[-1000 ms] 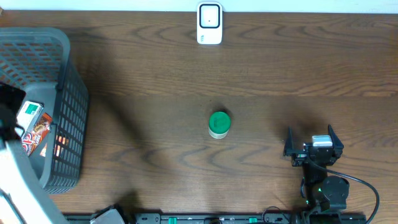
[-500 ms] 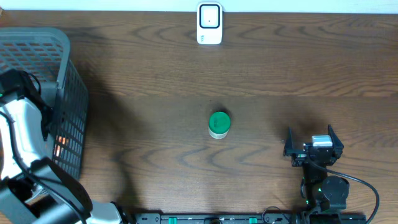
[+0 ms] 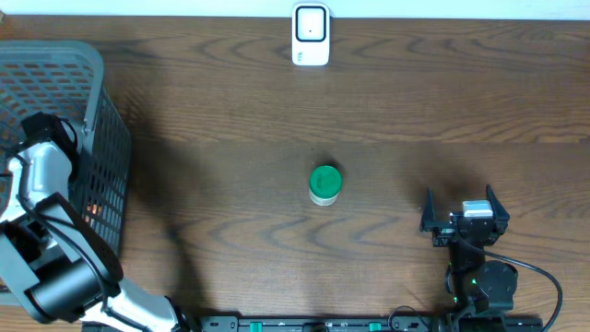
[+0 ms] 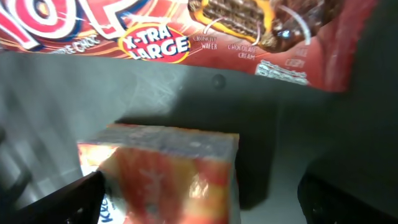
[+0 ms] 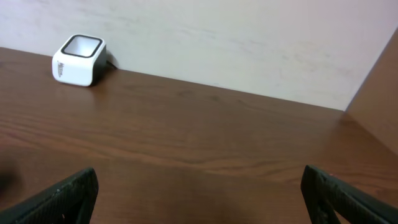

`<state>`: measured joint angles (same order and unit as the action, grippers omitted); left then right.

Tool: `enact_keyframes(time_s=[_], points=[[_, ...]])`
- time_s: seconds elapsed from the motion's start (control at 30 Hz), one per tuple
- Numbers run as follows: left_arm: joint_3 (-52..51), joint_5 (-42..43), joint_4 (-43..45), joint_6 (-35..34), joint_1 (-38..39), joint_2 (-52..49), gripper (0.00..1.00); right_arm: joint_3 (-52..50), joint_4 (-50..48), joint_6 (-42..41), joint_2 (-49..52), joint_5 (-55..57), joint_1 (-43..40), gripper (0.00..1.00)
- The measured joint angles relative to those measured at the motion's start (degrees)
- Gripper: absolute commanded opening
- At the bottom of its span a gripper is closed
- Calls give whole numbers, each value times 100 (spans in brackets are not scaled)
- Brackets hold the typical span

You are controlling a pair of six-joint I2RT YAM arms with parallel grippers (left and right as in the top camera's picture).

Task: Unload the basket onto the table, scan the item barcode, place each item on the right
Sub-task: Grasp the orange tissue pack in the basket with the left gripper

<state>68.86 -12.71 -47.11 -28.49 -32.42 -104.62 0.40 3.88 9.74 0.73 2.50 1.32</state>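
Two wide open, gripping nothing: left end effector (image 4: 199,202) is hovering, orange carton (image 4: 168,174) between its fingers; right end effector (image 3: 464,214) is hanging over worktop (image 3: 230,111).

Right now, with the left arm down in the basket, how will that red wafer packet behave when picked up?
The wafer packet has a shiny film wrapper, so it will probably feel slippery and crinkle rather than stay stiff. The picture on it shows wafer with chocolate cream, so it is likely light for its size and could crack if squeezed.
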Motion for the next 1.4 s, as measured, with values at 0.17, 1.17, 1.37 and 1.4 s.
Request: enact_keyframes(time_s=[0.17,1.17,1.37,1.4], points=[[15,42,-7,2,-66,-28,98,0,0,0,0,0,0,99],[203,-46,-826,17,-170,-48,32,0,0,0,0,0,0,99],[966,177,-1480,20,-170,319,31,0,0,0,0,0,0,99],[1261,339,-1591,17,-170,616,31,0,0,0,0,0,0,99]])
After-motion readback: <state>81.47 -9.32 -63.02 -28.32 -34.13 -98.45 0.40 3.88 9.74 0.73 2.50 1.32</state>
